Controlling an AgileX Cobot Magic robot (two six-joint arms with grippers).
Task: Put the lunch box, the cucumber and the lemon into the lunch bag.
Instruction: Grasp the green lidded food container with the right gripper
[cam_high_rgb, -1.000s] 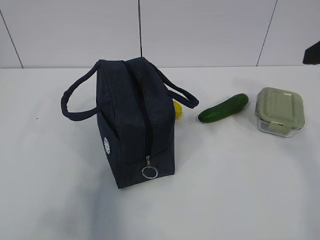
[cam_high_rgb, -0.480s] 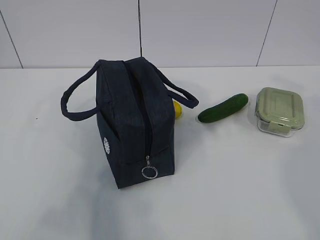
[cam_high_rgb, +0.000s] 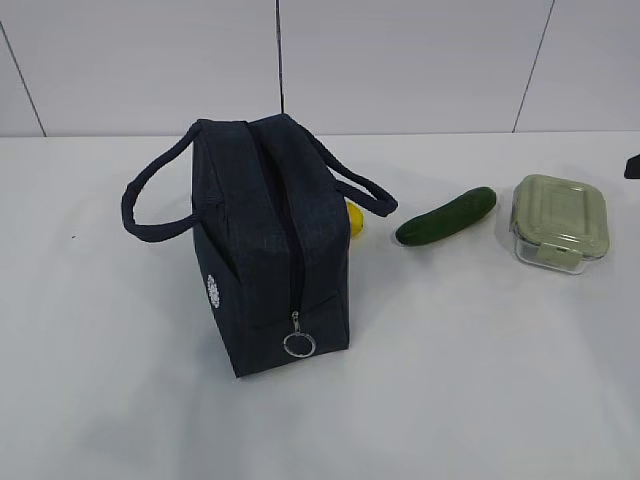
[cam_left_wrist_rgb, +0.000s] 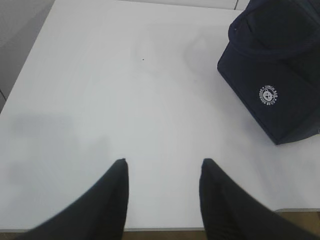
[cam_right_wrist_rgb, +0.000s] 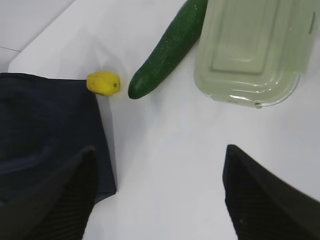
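Exterior view gives you almost nothing new: a dark shape sat high at the right edge a second ago, was out of view half a second back, and now a dark sliver (cam_high_rgb: 633, 167) shows lower on that edge, probably part of the right arm on its way down. The lunch bag (cam_high_rgb: 262, 240), cucumber (cam_high_rgb: 446, 216), lunch box (cam_high_rgb: 560, 222) and lemon (cam_high_rgb: 354, 219) have not shifted on the worktop (cam_high_rgb: 480, 380). So, as you can judge, nothing is packed yet and the work is only starting.

The zipper (cam_high_rgb: 297, 275) looks drawn shut, its ring pull (cam_high_rgb: 299, 344) at the near end, so you likely have to open the bag first.

The left gripper (cam_left_wrist_rgb: 162, 167) hangs over bare worktop left of the bag, fingers (cam_left_wrist_rgb: 117, 177) parted, empty. The right gripper (cam_right_wrist_rgb: 157, 160) hovers above the gap between bag and lunch box, fingers (cam_right_wrist_rgb: 240, 170) spread wide, nothing in them.

Mind what you cannot see. In the exterior view the lemon is mostly hidden behind the bag and its right handle (cam_high_rgb: 360, 190); only the right wrist view shows it whole, just beside the bag and close to the cucumber's tip. Neither arm is properly visible from outside, and the bag's inside is hidden.
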